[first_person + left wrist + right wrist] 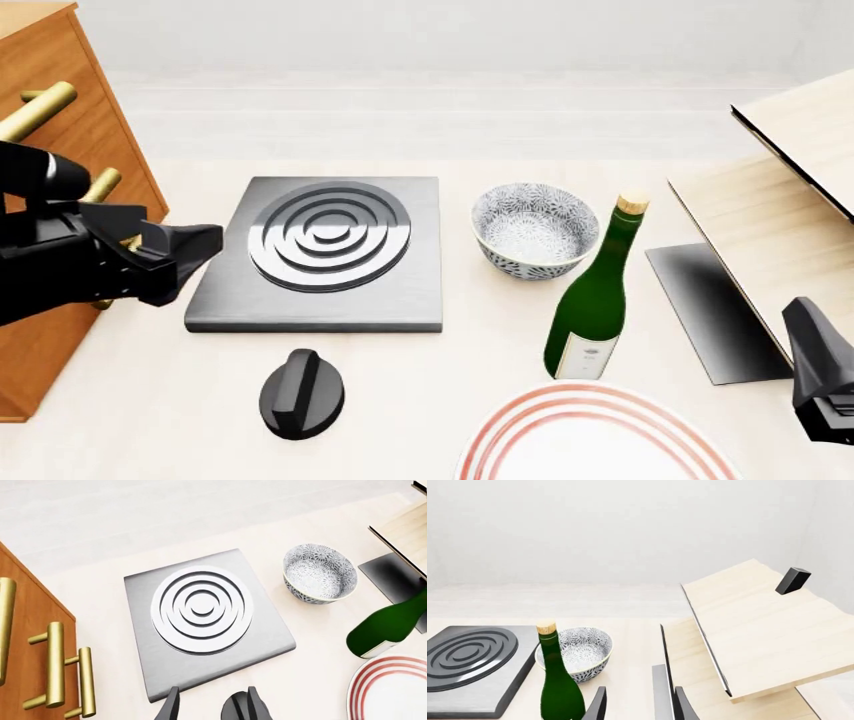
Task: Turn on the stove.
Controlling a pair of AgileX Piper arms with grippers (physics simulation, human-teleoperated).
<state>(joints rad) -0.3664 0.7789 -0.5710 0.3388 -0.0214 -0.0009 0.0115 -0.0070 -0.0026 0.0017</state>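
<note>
Left gripper point(212, 706): fingers parted, holding nothing, poised over the stove's point(320, 255) near-left edge. Right gripper point(635, 704): fingers apart, empty, at the table's right. Only the front view shows the whole knob point(302, 394), lying apart before the slab. Bowl point(537, 229) and bottle point(593, 297) stand right of it; cabinet point(60, 130) left. Pale table point(400, 400).

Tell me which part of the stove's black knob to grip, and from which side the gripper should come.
Grip the raised ridge across the top of the knob, one finger on each long flank. Come straight down from above: the knob sits flat on the table in front of the stove, so only the ridge gives purchase for twisting. The left gripper looks nearer.
</note>
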